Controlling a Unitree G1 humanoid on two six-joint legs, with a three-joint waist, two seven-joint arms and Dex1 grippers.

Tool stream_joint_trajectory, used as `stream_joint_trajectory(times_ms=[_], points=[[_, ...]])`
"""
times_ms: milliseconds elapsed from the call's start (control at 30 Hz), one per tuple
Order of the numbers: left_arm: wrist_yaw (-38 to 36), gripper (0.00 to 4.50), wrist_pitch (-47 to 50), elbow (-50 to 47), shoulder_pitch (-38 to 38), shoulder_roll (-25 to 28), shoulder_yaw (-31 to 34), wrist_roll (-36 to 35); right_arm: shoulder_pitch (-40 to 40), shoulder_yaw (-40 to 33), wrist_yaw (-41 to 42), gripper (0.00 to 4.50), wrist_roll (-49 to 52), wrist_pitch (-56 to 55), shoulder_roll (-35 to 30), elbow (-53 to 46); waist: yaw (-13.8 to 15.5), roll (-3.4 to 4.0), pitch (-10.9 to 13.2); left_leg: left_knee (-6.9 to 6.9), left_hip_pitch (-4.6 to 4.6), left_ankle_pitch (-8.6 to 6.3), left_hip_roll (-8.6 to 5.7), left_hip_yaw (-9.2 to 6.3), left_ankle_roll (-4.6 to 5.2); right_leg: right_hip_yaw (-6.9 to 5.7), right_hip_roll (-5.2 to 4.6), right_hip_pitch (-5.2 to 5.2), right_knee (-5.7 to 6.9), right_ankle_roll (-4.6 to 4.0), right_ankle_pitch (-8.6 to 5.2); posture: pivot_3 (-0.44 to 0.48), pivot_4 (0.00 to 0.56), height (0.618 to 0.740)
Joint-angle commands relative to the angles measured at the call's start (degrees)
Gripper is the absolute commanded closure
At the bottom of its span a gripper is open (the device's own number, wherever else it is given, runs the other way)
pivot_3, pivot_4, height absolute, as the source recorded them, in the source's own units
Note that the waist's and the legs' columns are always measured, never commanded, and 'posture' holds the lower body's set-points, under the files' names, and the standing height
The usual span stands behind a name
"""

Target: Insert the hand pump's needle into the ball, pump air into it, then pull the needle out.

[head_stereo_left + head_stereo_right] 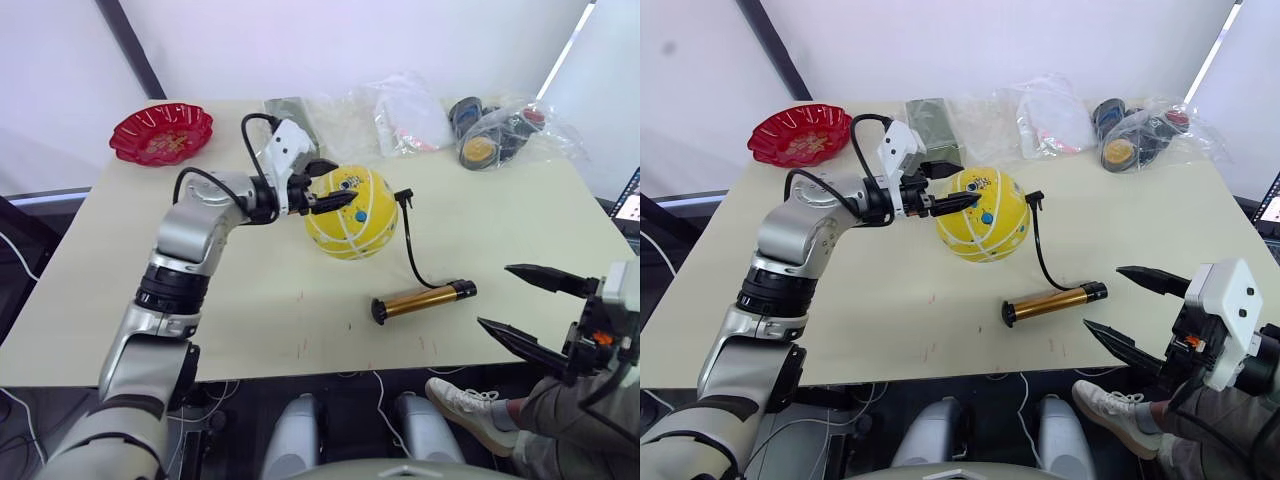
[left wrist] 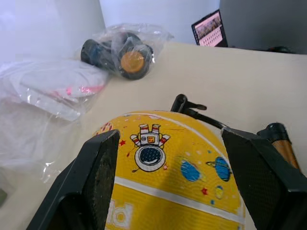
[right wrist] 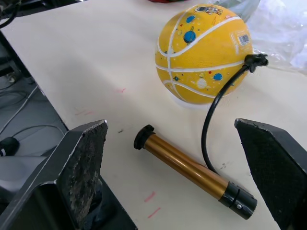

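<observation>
The yellow ball (image 1: 352, 215) with white stripes and astronaut prints rests mid-table. My left gripper (image 1: 343, 180) is open, its two fingers (image 2: 103, 172) spread over the ball's upper left side. On the ball's right side sits the black fitting (image 1: 403, 197) at the end of the thin black hose (image 1: 412, 250); the needle itself is hidden there. To the right and nearer the front edge, the hand pump (image 1: 425, 298) lies flat, a gold cylinder with black end caps. My right gripper (image 1: 494, 295) hangs open to the right of the pump, holding nothing.
A red scalloped bowl (image 1: 162, 132) sits at the back left corner. Clear plastic bags (image 1: 400, 115) and a bag of dark items (image 1: 495, 135) line the back edge, beside a grey packet (image 1: 290, 110). A person's shoe (image 1: 465, 405) shows below the front edge.
</observation>
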Motion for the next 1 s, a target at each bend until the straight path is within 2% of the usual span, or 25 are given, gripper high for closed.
stream_joint_trajectory(times_ms=[33, 133, 300, 400, 533, 633, 733, 867, 1000], points=[[-0.94, 0.91, -3.56, 3.78, -1.59, -0.63, -2.49, 4.32, -3.87, 0.76, -4.06, 0.06, 4.25, 0.21, -1.41, 1.3, -0.04, 0.0, 0.0, 0.0, 0.0, 0.0, 0.0, 0.01, 0.0, 0.03, 0.0, 0.0, 0.0, 0.0, 0.0, 0.0, 0.15, 0.74], [-1.48, 0.91, -5.8, 6.87, -0.49, -0.96, -4.31, 7.32, -8.78, 4.82, -9.08, 0.06, 5.75, 3.11, -3.62, 3.31, -0.14, -0.04, 0.0, 0.0, 0.01, 0.0, 0.0, 0.03, 0.0, 0.1, 0.03, -0.01, 0.0, -0.01, 0.01, 0.0, 0.15, 0.74], [-2.39, 0.91, -8.45, 8.5, 1.52, -1.36, -4.25, 9.26, -23.36, 15.85, -20.29, 0.06, 8.01, 10.65, -6.01, 9.79, -0.08, -0.06, -0.05, 0.0, 0.03, 0.0, 0.0, 0.04, 0.01, 0.18, 0.05, -0.01, 0.02, -0.21, 0.12, 0.0, 0.15, 0.74], [-3.39, 0.91, -10.02, 9.04, 2.32, -1.19, -4.06, 9.77, -34.59, 22.12, -28.71, 0.06, 11.03, 16.65, -3.08, 16.5, -0.23, -0.06, -0.1, 0.01, 0.09, 0.0, 0.01, 0.1, 0.01, 0.27, 0.07, -0.01, 0.05, -0.23, 0.14, 0.0, 0.15, 0.74], [-4.81, 0.91, -12.42, 9.56, 3.17, -0.79, -3.86, 10.23, -45.4, 26.76, -36.14, 0.06, 13.17, 23.21, 1.57, 24.57, -0.07, -0.05, -0.11, 0.01, 0.05, 0.0, 0.01, 0.09, 0.02, 0.31, 0.11, -0.01, 0.06, -0.25, 0.15, 0.0, 0.15, 0.74], [-5.41, 0.91, -14.19, 10.08, 3.66, -0.65, -3.81, 10.7, -54.36, 26.89, -44.16, 0.06, 18.17, 27.5, 9.69, 36.33, -0.55, -0.08, -0.14, 0.01, 0.08, 0.0, 0.03, 0.16, 0.03, 0.38, 0.14, -0.02, 0.09, -0.23, 0.18, 0.0, 0.15, 0.74], [-5.25, 0.91, -14.9, 10.23, 3.88, -0.96, -3.6, 11.03, -60.08, 26.55, -47.72, 0.06, 16.93, 29.65, 14.96, 45.02, -0.3, -0.05, -0.17, 0.02, 0.1, 0.0, 0.05, 0.31, 0.04, 0.43, 0.19, -0.03, 0.16, -0.08, 0.31, 0.0, 0.15, 0.74], [-4.87, 0.91, -15.22, 10.05, 4.15, -1.47, -3.35, 11.21, -64.82, 25.35, -49.75, 0.06, 15.88, 31.2, 19.22, 55.04, -0.13, -0.01, -0.19, 0.01, -0.02, -0.02, 0.05, 0.41, 0.08, 0.44, 0.23, -0.07, 0.14, -0.06, 0.31, 0.0, 0.15, 0.74], [-4.77, 0.91, -15.41, 10.05, 4.34, -1.74, -3.14, 11.46, -67.5, 24.71, -49.22, 0.06, 13.63, 31.43, 20.64, 61.21, -0.47, 0.01, -0.19, 0.01, 0.02, -0.03, 0.05, 0.45, 0.09, 0.51, 0.24, -0.08, 0.16, -0.04, 0.32, 0.0, 0.15, 0.74]])
